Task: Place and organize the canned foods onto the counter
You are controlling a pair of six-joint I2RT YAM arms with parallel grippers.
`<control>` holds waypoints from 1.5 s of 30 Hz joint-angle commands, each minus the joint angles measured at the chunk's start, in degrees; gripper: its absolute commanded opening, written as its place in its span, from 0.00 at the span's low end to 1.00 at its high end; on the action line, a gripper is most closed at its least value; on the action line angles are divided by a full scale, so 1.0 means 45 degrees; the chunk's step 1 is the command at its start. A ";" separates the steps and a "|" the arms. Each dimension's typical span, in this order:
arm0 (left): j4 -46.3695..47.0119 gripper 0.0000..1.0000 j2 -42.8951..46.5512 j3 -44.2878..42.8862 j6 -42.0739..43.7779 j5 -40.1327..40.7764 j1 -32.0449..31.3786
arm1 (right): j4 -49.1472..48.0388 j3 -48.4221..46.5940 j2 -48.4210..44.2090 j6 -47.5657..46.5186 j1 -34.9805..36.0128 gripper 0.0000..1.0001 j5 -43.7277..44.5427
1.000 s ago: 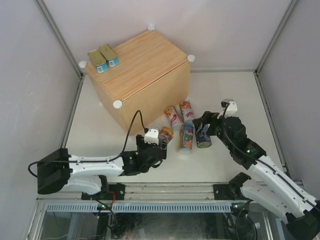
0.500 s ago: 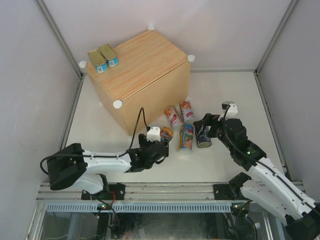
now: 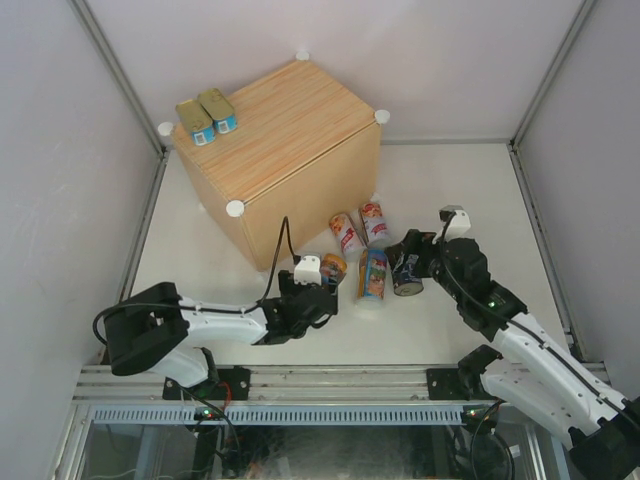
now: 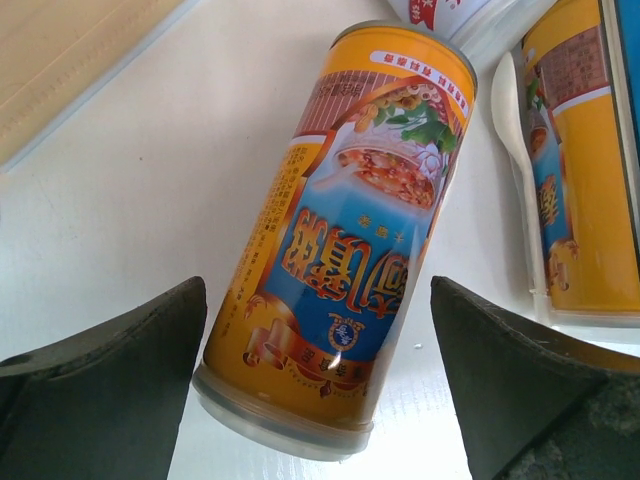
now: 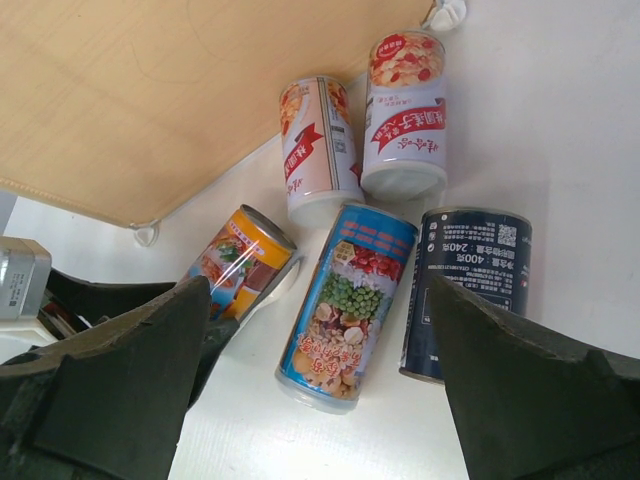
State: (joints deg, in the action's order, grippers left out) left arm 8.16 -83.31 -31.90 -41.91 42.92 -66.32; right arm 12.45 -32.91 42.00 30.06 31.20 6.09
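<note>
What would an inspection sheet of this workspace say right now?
Surface: white table, no spills seen.
Job's things: two tins sit on the counter; the orange can, two red-white cans, blue can and dark can lie on the table beside it.
Clutter: a white spoon beside the orange can.
Grippers: left gripper open, a finger on each side of the orange can; right gripper open above the cans, holding nothing.
Cables: left cable loops above its arm; right cable runs along its arm.
Surroundings: white walls; metal rail at the near edge.
</note>
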 commanded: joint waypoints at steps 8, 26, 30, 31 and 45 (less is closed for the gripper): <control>0.0755 0.96 -0.0524 0.0530 -0.0806 -0.0391 0.0067 | -0.0928 0.0298 -0.0035 0.0533 0.0014 0.88 -0.0122; 0.0679 0.30 0.1385 0.0993 -0.0545 -0.0411 -0.0179 | -0.0856 0.0470 -0.0471 0.0736 0.0412 0.88 0.0158; -0.0252 0.23 0.2177 0.0562 -0.0352 -0.0108 -0.0487 | -0.0735 0.0472 -0.0699 0.0732 0.0498 0.88 0.0220; -0.0493 0.22 0.2345 0.0402 -0.0305 -0.0104 -0.0553 | -0.0681 0.0476 -0.0759 0.0754 0.0516 0.88 0.0218; -0.4347 0.16 0.3920 -0.1606 -0.0025 0.0332 -0.1181 | -0.0275 0.0532 -0.1387 0.1057 0.1549 0.88 0.0931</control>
State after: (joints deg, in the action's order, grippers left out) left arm -8.43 -69.01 -33.45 -43.51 40.93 -70.85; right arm 11.60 -30.68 36.95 33.67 36.42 8.01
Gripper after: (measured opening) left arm 0.736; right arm 0.878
